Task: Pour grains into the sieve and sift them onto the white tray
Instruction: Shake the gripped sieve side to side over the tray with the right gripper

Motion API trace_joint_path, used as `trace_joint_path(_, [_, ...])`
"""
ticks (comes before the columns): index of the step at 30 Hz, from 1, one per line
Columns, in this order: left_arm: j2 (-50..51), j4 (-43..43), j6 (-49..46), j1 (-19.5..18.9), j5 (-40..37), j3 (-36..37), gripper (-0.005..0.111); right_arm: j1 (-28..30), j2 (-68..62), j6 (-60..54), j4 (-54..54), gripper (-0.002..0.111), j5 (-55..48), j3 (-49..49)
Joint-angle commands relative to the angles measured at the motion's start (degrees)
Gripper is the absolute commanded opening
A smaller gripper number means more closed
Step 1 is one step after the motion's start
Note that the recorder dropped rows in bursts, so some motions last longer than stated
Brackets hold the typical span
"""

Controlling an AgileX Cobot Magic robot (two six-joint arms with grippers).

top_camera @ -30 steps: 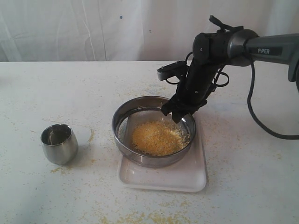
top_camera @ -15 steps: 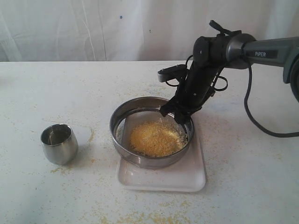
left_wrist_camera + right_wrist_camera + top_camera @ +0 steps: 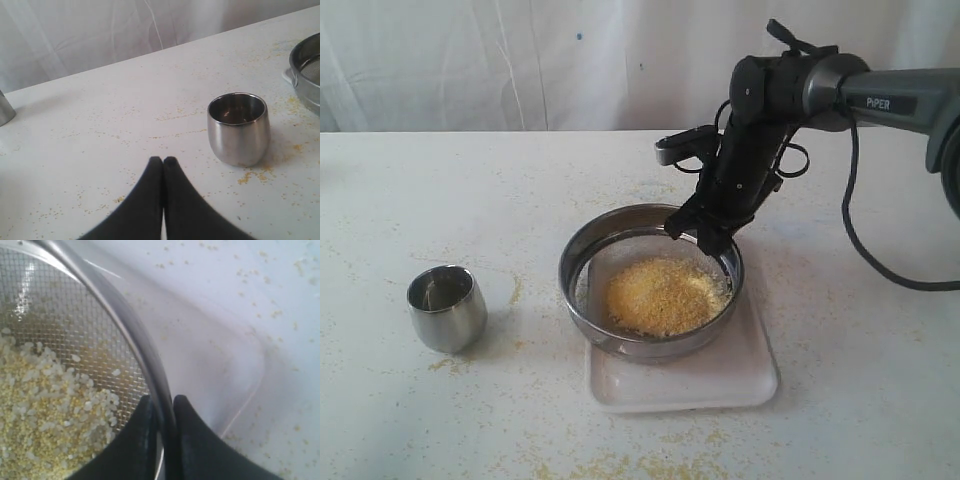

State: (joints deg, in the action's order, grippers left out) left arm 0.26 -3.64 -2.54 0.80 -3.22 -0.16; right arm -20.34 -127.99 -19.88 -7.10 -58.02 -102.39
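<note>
Since half a second ago the sieve (image 3: 582, 268) and the white tray (image 3: 720, 375) under it have shifted a little to the right, the tray's near right corner now jutting further out. Round and level, the sieve sits mouth up over the tray's far part. The grains (image 3: 660, 295) lie heaped on the mesh, slightly toward the right wall. Whether the tray's long axis runs near-to-far I cannot tell.

Yellow specks litter the white worktop (image 3: 440, 200). A steel cup (image 3: 447, 308) stands upright well to the left, and pale fabric (image 3: 470, 60) hangs behind.

Reaching in from the right, the right arm bends steeply down at the wrist. Its end effector (image 3: 705, 235) is clamped on the sieve's far right rim, one finger inside and one outside. The left end effector (image 3: 163, 162) hovers well above the worktop, away from the cup, fingers pressed together and empty.
</note>
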Motion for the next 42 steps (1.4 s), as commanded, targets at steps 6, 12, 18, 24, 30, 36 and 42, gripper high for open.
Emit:
trace_joint_path(6, [-0.3,0.4,-0.1,-0.2,0.2,0.2,0.000,3.0,3.5,-0.7,1.6,0.000,-4.7,-3.0])
trace_joint_path(12, [-0.3,0.4,-0.1,-0.2,0.2,0.2,0.000,5.0,5.0,-8.2,-5.6,0.000,-11.9,-3.0])
trace_joint_path(18, [-0.3,0.4,-0.1,-0.2,0.2,0.2,0.000,6.2,5.3,-5.6,-6.0,0.000,-10.6,-2.9])
trace_joint_path(24, [-0.3,0.4,-0.1,-0.2,0.2,0.2,0.000,6.1,6.0,-14.9,-15.1,0.000,-11.9,-2.0])
trace_joint_path(30, [-0.3,0.4,-0.1,-0.2,0.2,0.2,0.000,6.8,6.5,4.5,-1.4,0.000,-6.7,-1.7])
trace_joint_path(36, [-0.3,0.4,-0.1,-0.2,0.2,0.2,0.000,5.7,6.8,-15.5,-20.6,0.000,-11.9,-0.5])
trace_joint_path(42, [-0.3,0.4,-0.1,-0.2,0.2,0.2,0.000,6.0,6.9,13.9,0.3,0.000,-5.2,-0.4])
